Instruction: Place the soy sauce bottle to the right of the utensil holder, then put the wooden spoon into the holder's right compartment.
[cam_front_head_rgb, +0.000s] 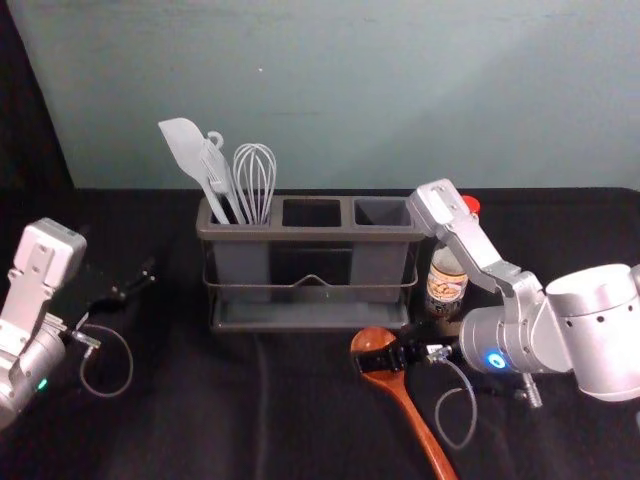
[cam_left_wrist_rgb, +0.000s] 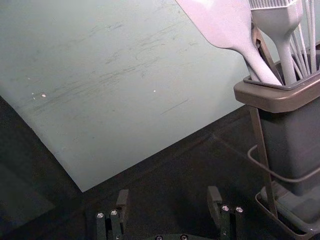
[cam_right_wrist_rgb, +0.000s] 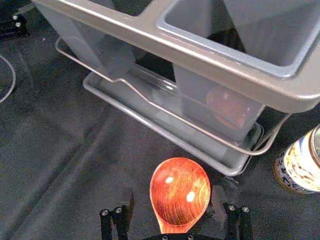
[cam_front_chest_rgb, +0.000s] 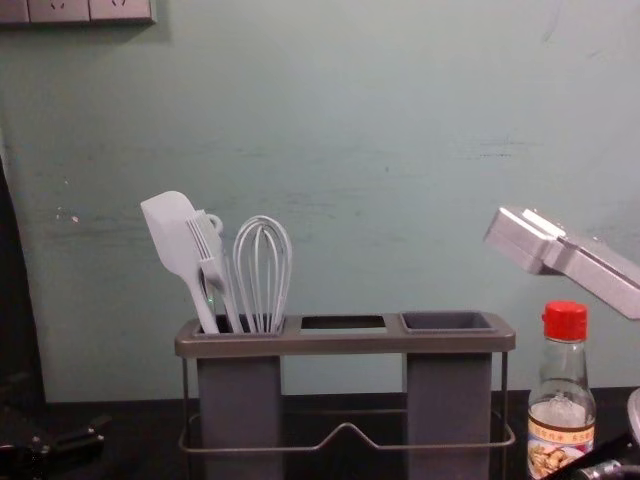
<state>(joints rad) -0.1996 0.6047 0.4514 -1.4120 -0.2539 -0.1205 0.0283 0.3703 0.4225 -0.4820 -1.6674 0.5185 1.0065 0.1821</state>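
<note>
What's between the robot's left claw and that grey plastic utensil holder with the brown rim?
Bare black cloth lies between the open left gripper and the holder, as the head view shows.

A lab-style robot test bench, by the look of it, set with kitchen things.
The robot's metal left arm (cam_front_head_rgb: 35, 290) and right arm (cam_front_head_rgb: 505, 280), each with a thin looping cable (cam_front_head_rgb: 130, 355), reach over a table spread with creased black cloth (cam_front_head_rgb: 200, 420); behind stands a plain, scuffed grey-green wall (cam_front_head_rgb: 330, 90) with power sockets (cam_front_chest_rgb: 75, 10) high up, while the utensil holder (cam_front_head_rgb: 310, 235), soy sauce bottle (cam_front_head_rgb: 445, 285) and wooden spoon (cam_front_head_rgb: 372, 338) lend the kitchen note.
</note>
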